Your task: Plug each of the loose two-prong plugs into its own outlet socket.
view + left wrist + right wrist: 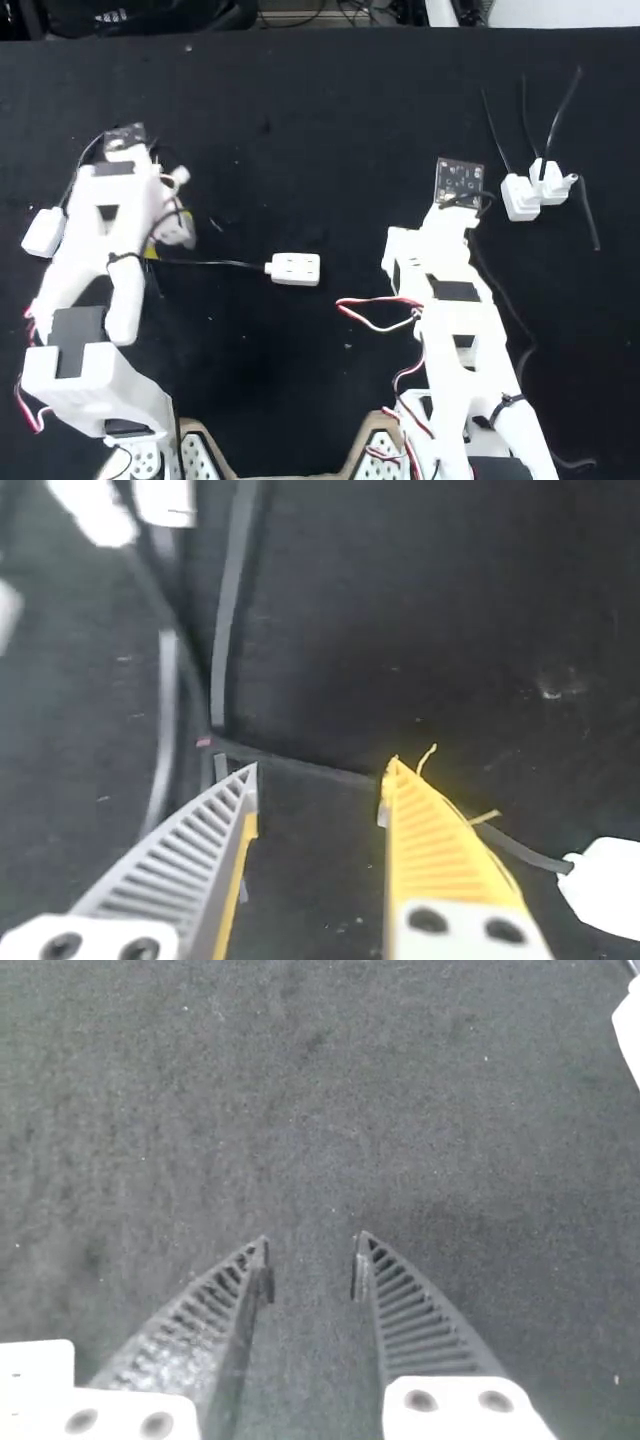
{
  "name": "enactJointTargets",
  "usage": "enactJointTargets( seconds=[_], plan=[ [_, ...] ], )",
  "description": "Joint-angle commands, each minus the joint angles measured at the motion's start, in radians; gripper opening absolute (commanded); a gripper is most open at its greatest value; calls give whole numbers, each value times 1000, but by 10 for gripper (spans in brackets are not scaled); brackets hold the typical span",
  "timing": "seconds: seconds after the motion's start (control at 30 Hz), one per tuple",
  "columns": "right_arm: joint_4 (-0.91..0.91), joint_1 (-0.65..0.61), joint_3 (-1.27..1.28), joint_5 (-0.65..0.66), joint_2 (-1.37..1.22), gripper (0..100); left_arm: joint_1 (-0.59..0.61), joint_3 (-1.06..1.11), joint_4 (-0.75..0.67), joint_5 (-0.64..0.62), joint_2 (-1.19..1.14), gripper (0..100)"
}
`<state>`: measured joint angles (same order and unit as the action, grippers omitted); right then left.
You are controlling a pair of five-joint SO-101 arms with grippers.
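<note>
Tools gape apart: left tool [320, 768] above cable [232, 600], right tool [311, 1242] above cloth [300, 1080]; high view adds outlet socket [295, 268].

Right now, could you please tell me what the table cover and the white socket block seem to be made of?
The table cover is probably black cloth or felt: matte, with a fuzzy weave and pale lint specks. The socket block is probably hard white plastic: smooth, with crisp edges and slots.

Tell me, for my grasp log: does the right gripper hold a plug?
No, the right gripper is open over the mat, holding nothing.
</note>
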<state>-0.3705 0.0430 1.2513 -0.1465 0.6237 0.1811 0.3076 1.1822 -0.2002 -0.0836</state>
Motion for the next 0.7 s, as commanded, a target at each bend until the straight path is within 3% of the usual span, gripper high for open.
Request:
enactJointTargets(
  seconds=[0.0, 0.17, 0.47, 0.67],
  plan=[
    [2, -14, -28, 2, 35, 127, 79, -257, 163, 130, 8, 198],
    [2, -14, -28, 2, 35, 127, 179, -433, 226, 384, -23, 198],
    [2, -14, -28, 2, 35, 127, 220, -578, 91, 399, -258, 198],
    [2, -14, -28, 2, 35, 127, 222, -734, 83, 397, -407, 198]
  ],
)
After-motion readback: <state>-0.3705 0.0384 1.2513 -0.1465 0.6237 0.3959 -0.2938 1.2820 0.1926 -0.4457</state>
